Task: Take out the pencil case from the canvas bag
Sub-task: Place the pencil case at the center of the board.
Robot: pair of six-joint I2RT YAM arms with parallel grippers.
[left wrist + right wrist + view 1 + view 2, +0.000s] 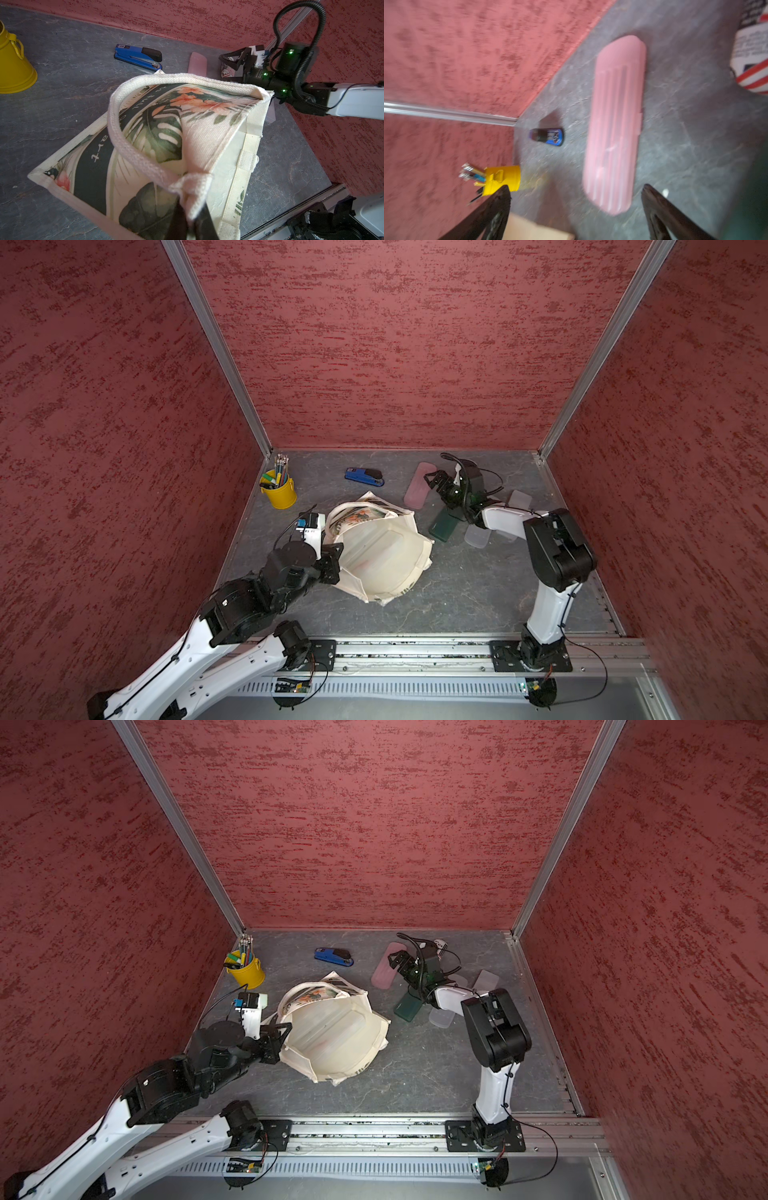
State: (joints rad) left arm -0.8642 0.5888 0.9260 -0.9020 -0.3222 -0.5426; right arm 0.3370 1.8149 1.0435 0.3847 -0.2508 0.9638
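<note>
The cream canvas bag (pixel 378 556) (pixel 332 1036) with its leaf-and-flower print (pixel 158 133) stands mid-table, mouth open; only pale lining shows inside. My left gripper (pixel 191 209) (pixel 338 549) is shut on the bag's handle where it meets the left rim. A pink pencil case (pixel 417 487) (pixel 384 969) (pixel 614 124) lies flat on the table behind and right of the bag. My right gripper (pixel 576 187) (pixel 432 481) hovers over the pink case's near end, jaws wide open with nothing between them.
A yellow bucket of pens (pixel 279 489) stands at the back left and a blue stapler (pixel 365 477) lies behind the bag. A dark green case (pixel 444 526), two translucent cases (pixel 478 536) and a striped pouch (pixel 751 62) lie under and around the right arm.
</note>
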